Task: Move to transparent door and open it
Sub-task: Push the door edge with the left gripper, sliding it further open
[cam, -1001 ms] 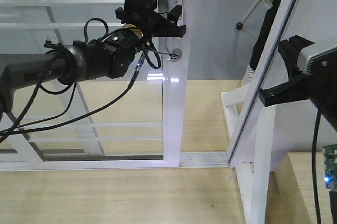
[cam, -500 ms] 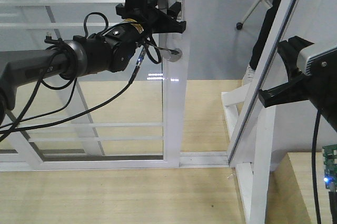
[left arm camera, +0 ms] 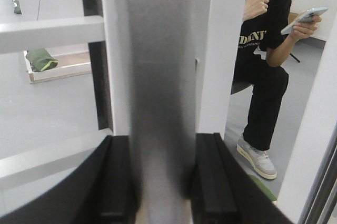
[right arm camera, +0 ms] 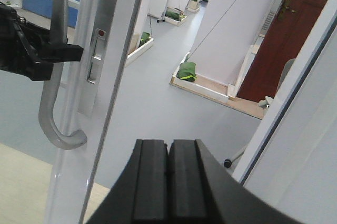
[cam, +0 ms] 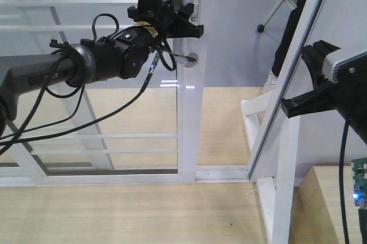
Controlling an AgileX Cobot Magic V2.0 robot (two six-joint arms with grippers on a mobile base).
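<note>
Two grippers appear in the front view. At left, the black left gripper (cam: pixel 184 25) reaches to the grey curved metal pull handle (right arm camera: pixel 48 109), its jaws clamped on either side of the bar. The handle sits on the right stile of the tall clear-glass transparent door (cam: pixel 189 129) in its glossy white frame, which stands left of centre on the floor track (cam: pixel 221 172). At right, the black right gripper (right arm camera: pixel 168 174) hangs apart from the door, jaws pressed together on nothing.
</note>
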